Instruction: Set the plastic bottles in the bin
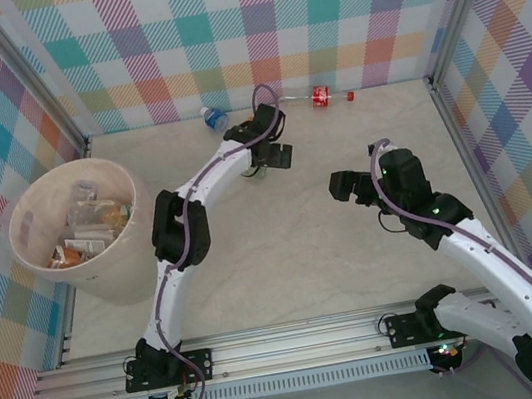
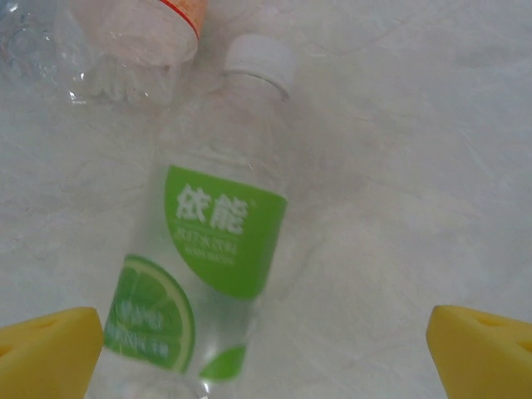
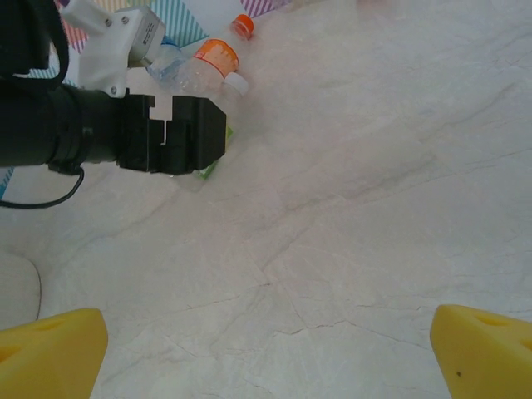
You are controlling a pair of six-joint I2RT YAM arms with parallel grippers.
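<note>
A clear bottle with a green lime label [image 2: 220,241] and a white cap lies on the table under my left gripper [image 2: 266,353]. The gripper is open; the bottle sits between the yellow fingers, close to the left one [image 2: 50,349]. Beside its cap lies a clear bottle with an orange label [image 2: 133,41]. From above, my left gripper [image 1: 275,158] hovers mid-table at the back. A blue-labelled bottle [image 1: 216,118] and a red-labelled bottle [image 1: 323,97] lie by the back wall. The bin [image 1: 20,213] stands at the left with several bottles inside. My right gripper [image 1: 345,187] is open over bare table.
In the right wrist view, the left arm's black wrist [image 3: 125,133] stands ahead at the upper left, with the orange-capped bottle [image 3: 212,62] behind it. Plaid walls and metal posts close the table on three sides. A rail [image 1: 289,343] runs along the near edge.
</note>
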